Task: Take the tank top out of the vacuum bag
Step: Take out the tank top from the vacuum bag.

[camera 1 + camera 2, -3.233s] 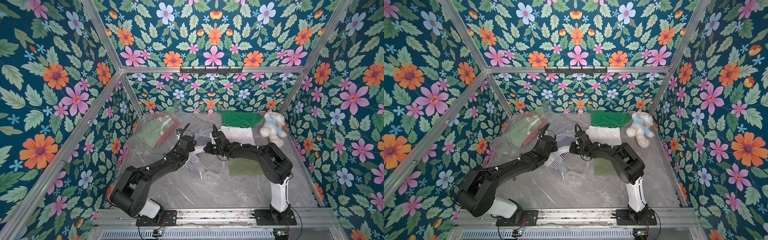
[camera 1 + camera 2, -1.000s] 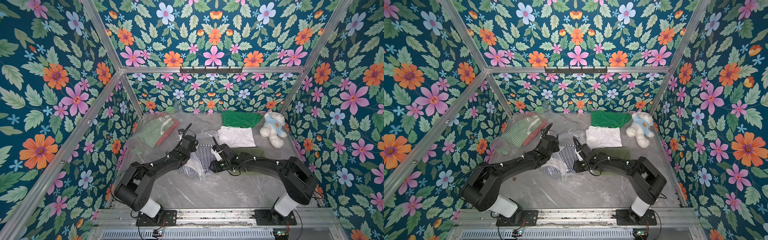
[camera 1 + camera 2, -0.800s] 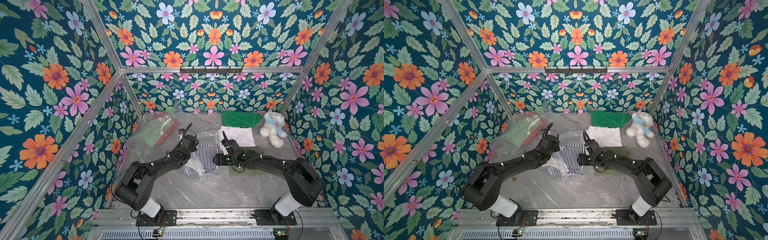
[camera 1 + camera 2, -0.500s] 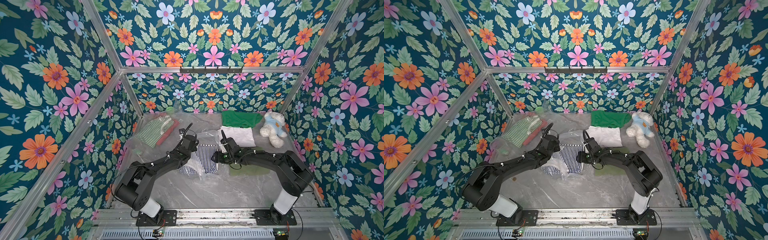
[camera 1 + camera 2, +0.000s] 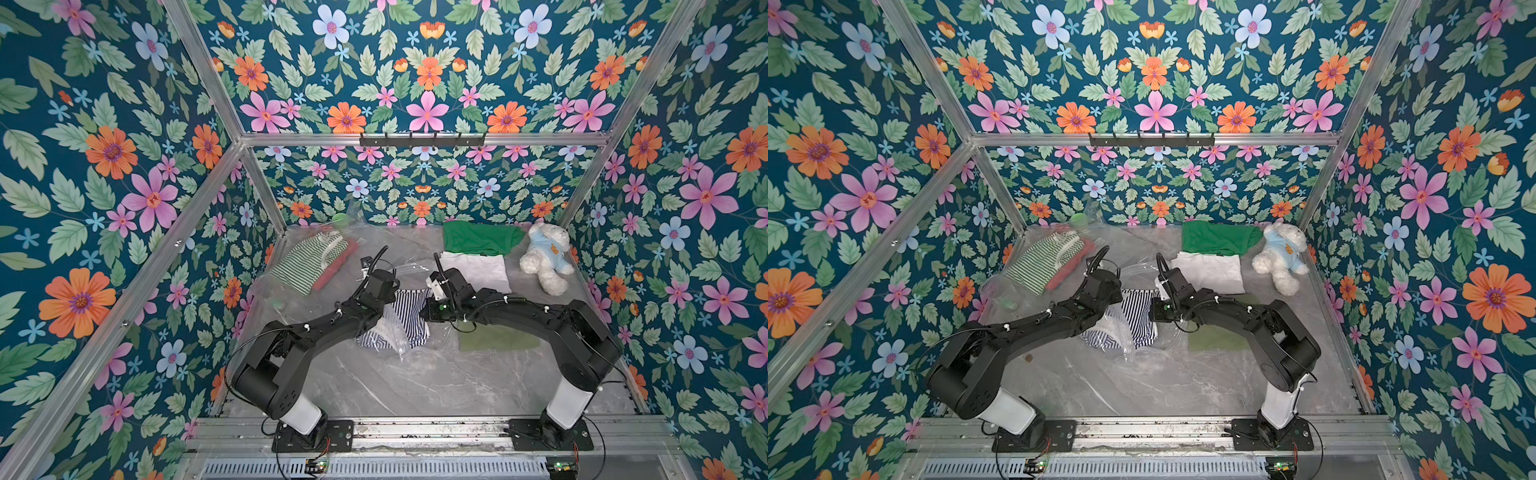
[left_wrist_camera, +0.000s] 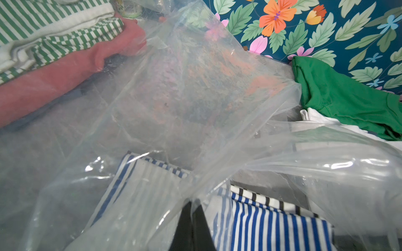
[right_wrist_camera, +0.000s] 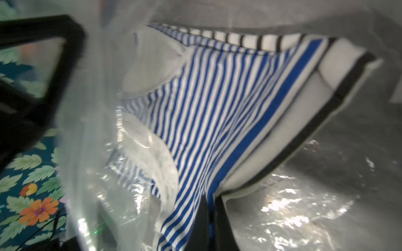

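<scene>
Now the left gripper [image 6: 192, 203] is closed on a gathered fold of the vacuum bag [image 6: 185, 97], and the clear film goes up and away from its black fingertips like a tent. The right gripper [image 7: 210, 206] is also closed, and it pinches the right edge of the tank top [image 7: 217, 97]: blue and white stripes show between its two dark fingers. In both top views the tank top [image 5: 409, 316] [image 5: 1140, 313] lies on the grey marble table [image 5: 415, 382] between the two wrists, near the middle. Crinkled plastic of the bag lies over its left part. Whether its right part is already free of the bag I cannot tell for sure. In a top view the rest of the vacuum bag [image 5: 386, 245] spreads toward the far left corner. There a green-and-white striped garment [image 5: 309, 266] lies partly on top of a red cloth [image 5: 336, 266], seen through the film. At the far right side a green shirt [image 5: 478, 239] overlaps a folded white shirt [image 5: 473, 270], and a white teddy bear [image 5: 544, 257] in a light blue top lies near them. An olive cloth [image 5: 498, 338] lies flat under the right arm.
</scene>
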You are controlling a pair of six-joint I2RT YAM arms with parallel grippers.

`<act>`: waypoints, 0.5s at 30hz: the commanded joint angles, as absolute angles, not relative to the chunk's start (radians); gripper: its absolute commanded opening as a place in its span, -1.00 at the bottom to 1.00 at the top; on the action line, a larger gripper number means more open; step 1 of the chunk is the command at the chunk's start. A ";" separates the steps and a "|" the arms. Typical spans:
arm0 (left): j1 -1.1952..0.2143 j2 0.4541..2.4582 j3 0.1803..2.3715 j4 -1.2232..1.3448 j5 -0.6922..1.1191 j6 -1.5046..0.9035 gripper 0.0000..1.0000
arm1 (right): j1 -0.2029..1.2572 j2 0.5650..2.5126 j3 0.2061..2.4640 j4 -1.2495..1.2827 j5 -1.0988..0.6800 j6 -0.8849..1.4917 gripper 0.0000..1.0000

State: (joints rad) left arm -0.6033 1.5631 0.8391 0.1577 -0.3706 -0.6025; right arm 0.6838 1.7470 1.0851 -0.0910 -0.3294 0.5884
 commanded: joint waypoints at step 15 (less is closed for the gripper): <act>-0.606 1.571 0.857 0.172 -0.385 -0.611 -1.00 | 0.711 1.684 1.059 -0.015 -0.298 0.565 -0.81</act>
State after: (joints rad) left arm -0.6075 1.5684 0.8497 0.1570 -0.3702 -0.6025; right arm 0.7128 1.6749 1.0481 0.0025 -0.3473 0.5484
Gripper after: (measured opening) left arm 0.048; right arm 0.069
